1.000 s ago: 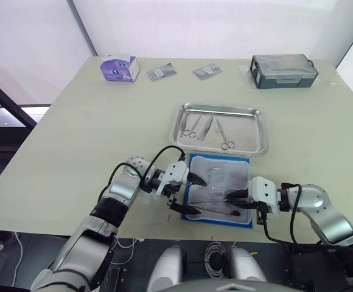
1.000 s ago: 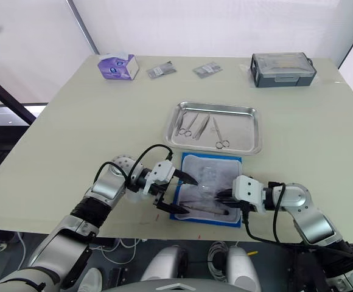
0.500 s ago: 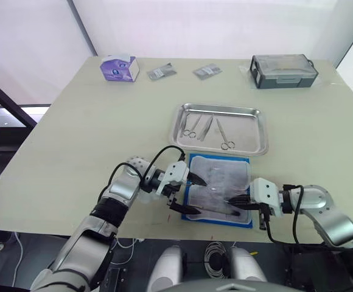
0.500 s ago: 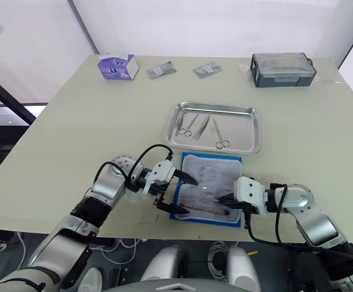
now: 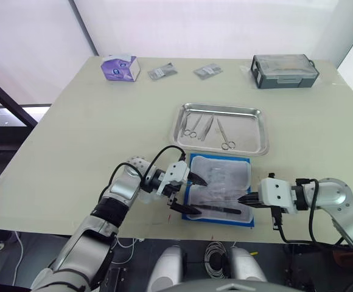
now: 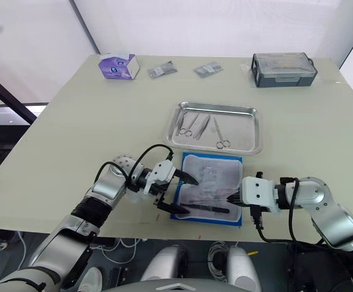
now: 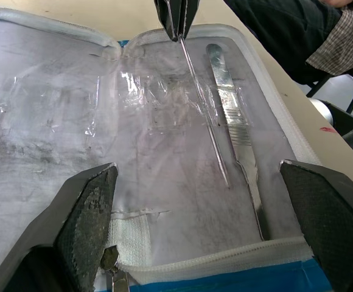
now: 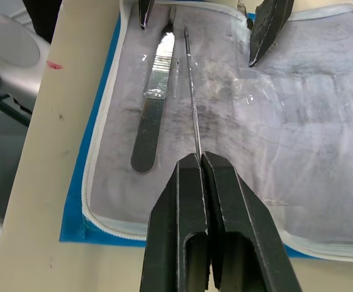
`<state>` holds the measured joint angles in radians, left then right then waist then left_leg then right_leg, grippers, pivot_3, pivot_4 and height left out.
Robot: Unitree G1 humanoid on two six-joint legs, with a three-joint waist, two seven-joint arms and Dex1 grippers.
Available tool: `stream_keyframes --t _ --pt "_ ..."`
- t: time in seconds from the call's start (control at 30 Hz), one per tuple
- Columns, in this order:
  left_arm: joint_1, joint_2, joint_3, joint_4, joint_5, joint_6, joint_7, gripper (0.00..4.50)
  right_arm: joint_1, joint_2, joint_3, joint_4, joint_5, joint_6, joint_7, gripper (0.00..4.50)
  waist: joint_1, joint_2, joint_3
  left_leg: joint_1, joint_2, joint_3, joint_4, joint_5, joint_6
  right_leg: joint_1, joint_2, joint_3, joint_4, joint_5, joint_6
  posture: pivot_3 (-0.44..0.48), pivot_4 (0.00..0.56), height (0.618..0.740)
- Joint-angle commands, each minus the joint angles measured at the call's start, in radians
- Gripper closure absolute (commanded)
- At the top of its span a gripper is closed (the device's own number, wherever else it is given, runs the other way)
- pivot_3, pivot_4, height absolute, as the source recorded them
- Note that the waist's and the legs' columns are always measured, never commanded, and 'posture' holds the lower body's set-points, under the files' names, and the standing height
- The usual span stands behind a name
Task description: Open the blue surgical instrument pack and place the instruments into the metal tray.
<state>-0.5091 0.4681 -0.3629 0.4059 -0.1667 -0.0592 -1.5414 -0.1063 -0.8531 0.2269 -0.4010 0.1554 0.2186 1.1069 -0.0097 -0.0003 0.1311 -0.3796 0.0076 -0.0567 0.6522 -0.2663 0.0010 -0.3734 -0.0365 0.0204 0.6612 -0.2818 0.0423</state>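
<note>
Left eye view: the blue surgical instrument pack (image 5: 219, 190) lies open in the lower centre of the frame, just below the metal tray (image 5: 223, 128), which already holds several instruments (image 5: 208, 129). The left gripper (image 5: 190, 193) straddles the pack's left edge, jaws wide. The right gripper (image 5: 243, 199) sits at the pack's lower right corner.

Left wrist view: a thin probe (image 7: 204, 109) runs across the clear inner layer beside a scalpel handle (image 7: 234, 134), its far end pinched by the other gripper's closed tips.

Right wrist view: the right gripper's (image 8: 199, 159) jaws are closed on the probe's (image 8: 192, 103) very end. So slim a hold at one tip could let it pivot or slip free on the way to the tray. The probe could also snag the crinkled film and drag the pack, since the left jaws only hover around it.
</note>
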Motion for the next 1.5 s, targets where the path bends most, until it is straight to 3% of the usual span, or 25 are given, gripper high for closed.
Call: stream_keyframes --t 0.03,0.63,1.17,1.33,1.5 --pt "0.053 0.001 -0.082 0.09 0.083 0.027 -0.009 0.0 -0.027 -0.03 -0.027 -0.065 -0.001 0.011 0.008 4.49 0.0 0.0 0.0 0.0 0.0 0.0 0.0 0.0 0.0 0.0 0.0 0.0 0.0 0.0 0.0 0.0 0.15 0.74" --pt "0.059 -0.002 -0.083 0.088 0.081 0.027 -0.008 0.0 -0.005 -0.119 -0.088 -0.089 0.013 0.016 0.029 4.49 0.001 0.0 0.0 0.0 0.0 0.0 0.0 0.0 0.0 0.0 0.0 0.0 0.0 0.0 0.0 0.0 0.15 0.74" --pt "0.047 -0.014 -0.081 0.116 0.086 0.011 -0.006 0.0 0.16 -0.211 -0.31 -0.009 0.055 -0.076 0.076 4.49 0.009 0.001 0.0 0.0 0.0 0.001 0.0 0.0 0.0 0.0 0.0 0.0 0.0 0.0 0.0 0.0 0.15 0.74" --pt "0.047 -0.014 -0.078 0.122 0.087 0.006 -0.005 0.0 0.192 -0.195 -0.399 -0.011 0.134 0.035 0.047 4.49 0.009 0.0 0.0 0.001 0.0 0.001 0.001 0.0 0.0 0.002 0.0 0.001 -0.001 0.0 0.0 0.0 0.15 0.74" --pt "0.046 -0.016 -0.078 0.127 0.088 0.002 -0.004 0.0 0.119 -0.116 -0.411 -0.018 0.215 0.188 -0.056 4.49 0.007 0.0 0.0 0.002 0.0 0.001 0.0 0.0 0.0 0.003 0.0 0.001 -0.001 0.0 0.0 0.0 0.15 0.74"
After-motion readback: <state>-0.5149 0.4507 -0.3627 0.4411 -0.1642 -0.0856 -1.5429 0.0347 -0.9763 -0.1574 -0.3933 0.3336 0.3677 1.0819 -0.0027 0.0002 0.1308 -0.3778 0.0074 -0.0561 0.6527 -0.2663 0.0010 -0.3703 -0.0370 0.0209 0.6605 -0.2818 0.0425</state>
